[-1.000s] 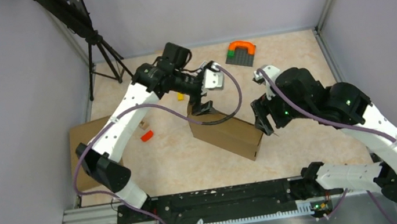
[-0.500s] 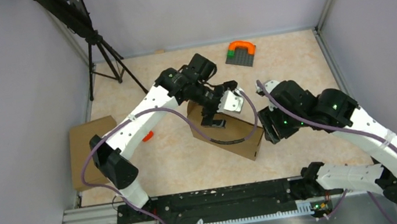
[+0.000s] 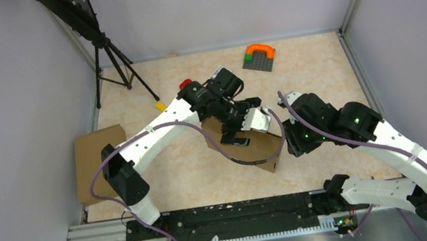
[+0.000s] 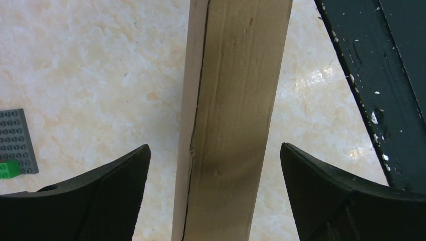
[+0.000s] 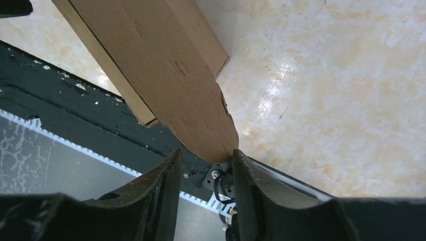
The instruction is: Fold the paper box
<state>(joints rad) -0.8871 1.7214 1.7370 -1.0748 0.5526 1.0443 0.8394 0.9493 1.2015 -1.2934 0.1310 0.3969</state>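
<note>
Desk [image 3: 318,74] first: the box [image 3: 256,147] lies near its middle, a brown slab set aslant, and both arms now crowd it. Over the last second the left arm [image 3: 156,135] has swung from the box's far corner to a place above its top. The right arm [image 3: 383,134] has drawn in against the box's right end. I read that as a split of roles, one arm to steady the body and the other to work a flap. By that reading the fold is in its closing stage and not yet done.

Well left of the box lies a second carton [image 3: 93,159], with neither claw near it.

The left claw [image 4: 215,149] is released, its fingers spread wide on either side of a narrow face of the box and clear of it on both. The right claw [image 5: 206,153] has been narrowing. The rounded tip of a flap [image 5: 201,110] sits between its fingers, but I cannot tell whether the pads have bitten yet.

Beyond the box is a grey brick plate [image 3: 259,58] bearing an orange arch. Beyond and left of the box are a red block [image 3: 185,84] and a yellow block [image 3: 160,106].

From above, the left wrist covers much of the box's top, so no seam or tab shows there. The right claw's tips are lost under its own wrist. Both wrist views cut the box off, so it is unclear whether the flap is tucked or loose.
</note>
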